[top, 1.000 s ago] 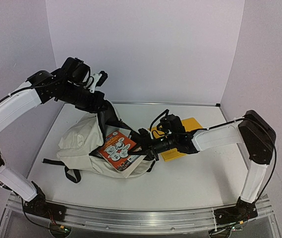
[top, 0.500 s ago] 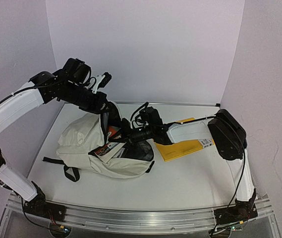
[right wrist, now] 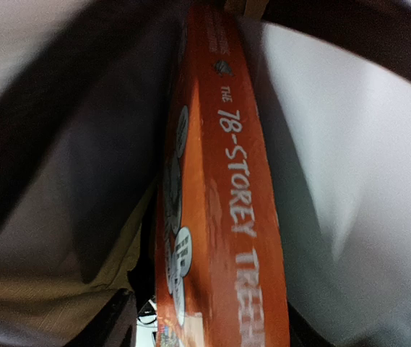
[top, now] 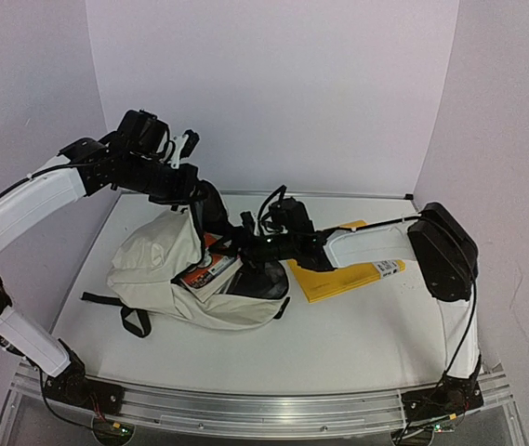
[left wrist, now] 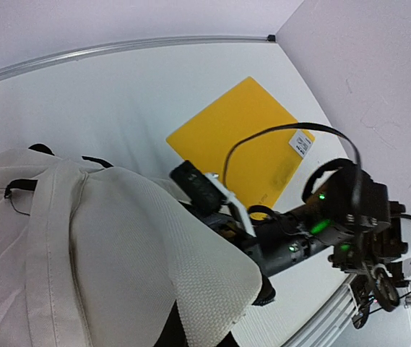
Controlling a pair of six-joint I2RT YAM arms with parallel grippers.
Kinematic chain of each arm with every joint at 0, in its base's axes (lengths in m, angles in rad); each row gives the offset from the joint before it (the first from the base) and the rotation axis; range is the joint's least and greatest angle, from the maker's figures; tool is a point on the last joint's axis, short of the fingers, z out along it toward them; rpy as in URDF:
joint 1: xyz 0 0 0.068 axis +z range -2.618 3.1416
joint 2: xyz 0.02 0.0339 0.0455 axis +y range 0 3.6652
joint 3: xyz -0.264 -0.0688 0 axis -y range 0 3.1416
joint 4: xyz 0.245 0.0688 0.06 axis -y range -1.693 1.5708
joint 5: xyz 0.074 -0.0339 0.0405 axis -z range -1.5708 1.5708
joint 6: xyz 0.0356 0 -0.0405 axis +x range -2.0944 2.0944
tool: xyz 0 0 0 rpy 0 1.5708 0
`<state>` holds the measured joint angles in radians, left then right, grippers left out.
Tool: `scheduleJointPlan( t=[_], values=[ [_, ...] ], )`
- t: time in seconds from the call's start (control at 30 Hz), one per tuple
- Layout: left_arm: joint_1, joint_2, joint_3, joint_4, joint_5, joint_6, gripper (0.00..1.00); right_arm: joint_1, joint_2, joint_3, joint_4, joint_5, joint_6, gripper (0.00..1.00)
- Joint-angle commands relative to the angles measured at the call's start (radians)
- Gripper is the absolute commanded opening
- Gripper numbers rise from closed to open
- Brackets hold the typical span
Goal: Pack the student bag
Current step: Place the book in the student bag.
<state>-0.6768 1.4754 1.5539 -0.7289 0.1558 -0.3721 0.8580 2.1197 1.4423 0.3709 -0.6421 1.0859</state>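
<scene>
The left gripper (top: 197,204) pinched the student bag's (top: 157,269) far rim; the orange book (top: 210,270) lay lengthwise just left of the right gripper (top: 238,248), whose grip I couldn't tell.

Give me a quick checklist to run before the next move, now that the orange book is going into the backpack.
1. Student bag mouth held up by the left pincer: ok, pincer shut on the bag's top edge.
2. Orange book fully inside: not ok, one end shows at the mouth.
3. Right pincer let go of the book: cannot tell, wrist view too blurred.
4. Yellow book free to pick: ok, flat on the table, right of the bag.
</scene>
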Motion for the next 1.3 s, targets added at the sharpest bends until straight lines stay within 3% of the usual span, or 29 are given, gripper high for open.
scheduleJointPlan(
  t=[0.0,0.2,0.63,1.1,1.27],
  values=[
    [0.018,-0.070,0.022,0.129,-0.005,-0.026,0.00,-0.004,-0.192,-0.037,-0.090,0.122,-0.101,0.64],
    [0.024,-0.073,0.024,0.129,0.000,-0.016,0.00,-0.004,-0.267,-0.062,-0.320,0.263,-0.206,0.71],
    [0.031,-0.057,0.029,0.135,0.022,-0.010,0.00,0.011,-0.300,-0.120,-0.458,0.350,-0.209,0.63],
    [0.038,-0.034,0.038,0.137,0.047,-0.004,0.00,0.063,-0.217,-0.049,-0.385,0.228,-0.186,0.27],
    [0.037,-0.042,0.016,0.164,0.156,0.049,0.00,0.064,-0.149,0.044,-0.349,0.251,-0.201,0.18]
  ],
)
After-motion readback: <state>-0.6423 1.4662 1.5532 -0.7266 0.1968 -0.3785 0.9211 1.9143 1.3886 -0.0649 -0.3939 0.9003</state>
